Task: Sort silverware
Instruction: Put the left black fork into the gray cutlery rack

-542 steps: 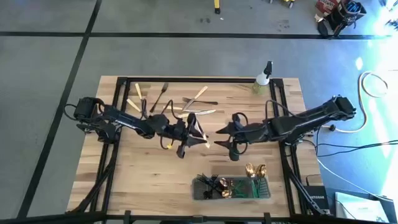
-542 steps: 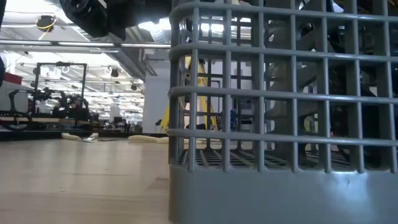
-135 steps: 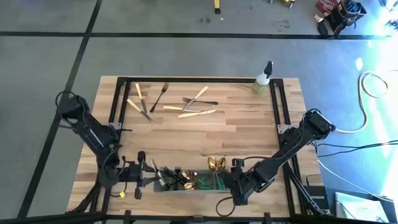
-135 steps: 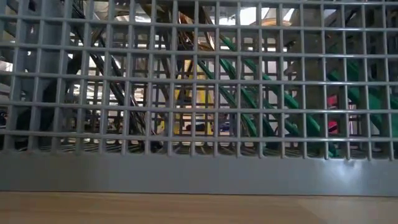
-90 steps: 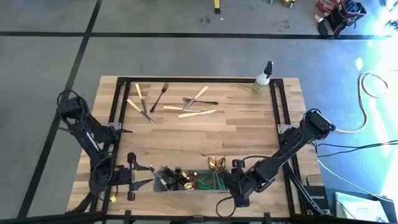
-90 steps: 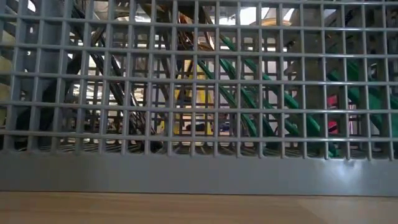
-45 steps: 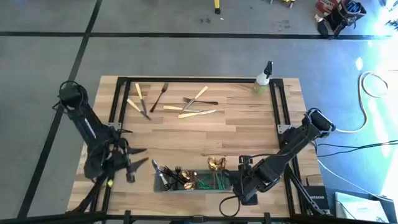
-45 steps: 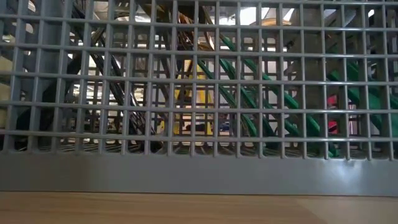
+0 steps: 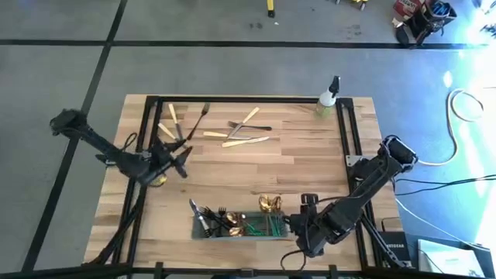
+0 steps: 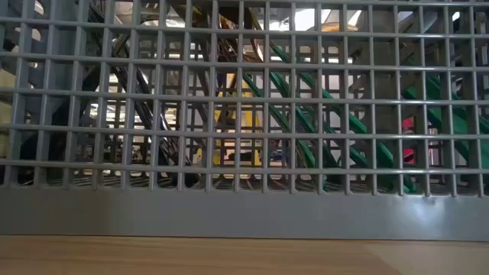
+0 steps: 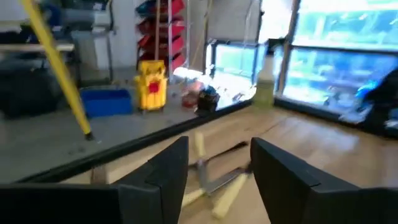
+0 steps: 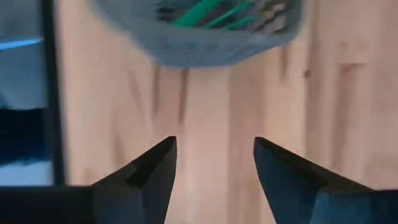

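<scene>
Sort approx. half done, judging by layout: grey wire-mesh caddy (image 9: 242, 232), bottom centre of high view, already holds dark forks, gold spoons and green-handled pcs (image 9: 256, 225); a loose group of cream-handled and dark bronze silverware (image 9: 213, 128) lies unsorted at upper left of the wooden table (image 9: 310, 167). Left gripper (image 9: 184, 162) mid-left w/ fingers spread, empty; right gripper (image 9: 301, 222) bottom right, just beside caddy, fingers apart, empty. Low view shows mesh and green handles; left wrist view shows the loose pcs (image 11: 214, 177) ahead of its fingers; white spray bottle (image 9: 328, 96) top right.
</scene>
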`<action>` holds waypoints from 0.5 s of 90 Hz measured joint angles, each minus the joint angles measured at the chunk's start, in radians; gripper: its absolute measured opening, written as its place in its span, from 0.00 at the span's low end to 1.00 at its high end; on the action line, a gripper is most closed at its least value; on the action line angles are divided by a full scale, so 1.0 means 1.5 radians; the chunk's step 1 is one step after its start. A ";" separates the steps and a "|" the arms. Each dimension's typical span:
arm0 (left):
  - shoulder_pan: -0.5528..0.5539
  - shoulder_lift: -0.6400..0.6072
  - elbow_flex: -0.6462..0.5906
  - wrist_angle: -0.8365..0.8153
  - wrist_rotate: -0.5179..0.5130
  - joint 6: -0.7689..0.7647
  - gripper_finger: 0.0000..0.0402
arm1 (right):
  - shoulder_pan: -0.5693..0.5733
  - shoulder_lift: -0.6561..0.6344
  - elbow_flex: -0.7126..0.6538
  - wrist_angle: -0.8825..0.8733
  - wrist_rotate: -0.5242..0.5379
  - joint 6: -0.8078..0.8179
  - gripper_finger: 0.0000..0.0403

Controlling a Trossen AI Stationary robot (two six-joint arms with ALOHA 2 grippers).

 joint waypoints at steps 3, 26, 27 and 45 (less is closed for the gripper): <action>0.048 0.002 0.000 -0.042 0.039 -0.038 0.39 | -0.003 0.000 -0.004 0.000 0.006 -0.001 0.49; 0.387 0.031 -0.001 -0.135 0.294 -0.117 0.39 | -0.001 0.000 -0.033 0.022 0.014 0.001 0.49; 0.399 0.033 -0.001 -0.134 0.307 -0.116 0.39 | -0.001 0.000 -0.034 0.023 0.015 0.001 0.49; 0.572 0.096 0.023 -0.117 0.487 -0.097 0.39 | -0.001 0.000 -0.046 0.031 0.054 -0.015 0.49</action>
